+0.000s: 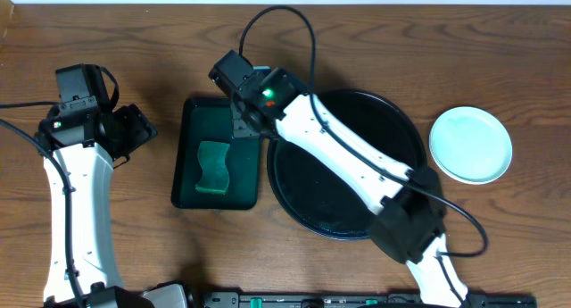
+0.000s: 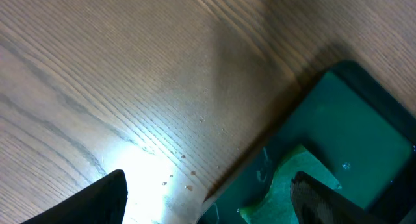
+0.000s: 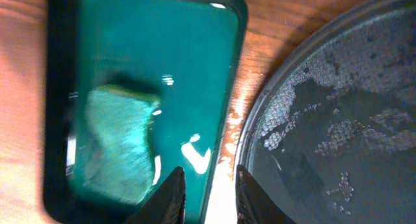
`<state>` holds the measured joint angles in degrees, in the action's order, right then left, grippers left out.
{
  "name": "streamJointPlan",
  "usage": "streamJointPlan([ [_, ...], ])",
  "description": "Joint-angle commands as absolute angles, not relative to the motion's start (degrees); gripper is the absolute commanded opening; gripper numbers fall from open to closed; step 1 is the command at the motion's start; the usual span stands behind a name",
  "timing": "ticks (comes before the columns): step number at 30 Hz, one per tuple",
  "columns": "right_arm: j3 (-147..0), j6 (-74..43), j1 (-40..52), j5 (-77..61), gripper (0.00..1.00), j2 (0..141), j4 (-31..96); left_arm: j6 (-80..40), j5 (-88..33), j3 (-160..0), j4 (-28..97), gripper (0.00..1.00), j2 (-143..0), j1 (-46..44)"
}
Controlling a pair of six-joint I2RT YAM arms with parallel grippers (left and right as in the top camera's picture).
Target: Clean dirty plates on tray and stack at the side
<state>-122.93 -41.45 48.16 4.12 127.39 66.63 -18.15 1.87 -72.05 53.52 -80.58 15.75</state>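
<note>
The round black tray (image 1: 393, 138) lies right of centre, wet with droplets (image 3: 351, 120), and no plate shows on the part my right arm leaves visible. A pale green-white plate (image 1: 470, 145) rests on the table to its right; whether others lie under it I cannot tell. My right gripper (image 1: 243, 128) hovers over the gap between the black tray and the small green tray (image 3: 182, 55). Its jaws (image 3: 209, 175) stand a little apart with nothing between them. My left gripper (image 1: 141, 129) hangs wide open (image 2: 208, 204) over bare wood at the green tray's left edge.
A green sponge (image 1: 212, 167) lies in the rectangular green tray (image 1: 181, 156), which holds a film of water. The sponge (image 2: 286, 185) sits near my left gripper's right finger. Water drops dot the wood between the two trays. My right arm crosses the black tray diagonally.
</note>
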Motion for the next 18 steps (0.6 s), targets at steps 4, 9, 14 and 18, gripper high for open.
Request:
streamJointPlan([
  [4,-122.8,-44.3,48.1,6.0,0.29,133.8,66.6,-18.2,2.4,-72.9,53.6,0.8,-80.4,16.0],
  [9,-122.8,-45.2,47.5,5.8,0.28,136.1,66.6,-18.3,2.4,-72.9,53.6,0.8,-80.4,16.0],
  [14,-122.8,-45.2,47.7,5.5,0.27,136.4,65.3,-18.3,2.4,-72.9,53.6,0.8,-80.4,16.0],
  [18,-122.8,-46.6,47.9,5.5,0.27,136.4,65.9,-18.2,2.4,-72.9,53.6,0.8,-80.4,16.0],
])
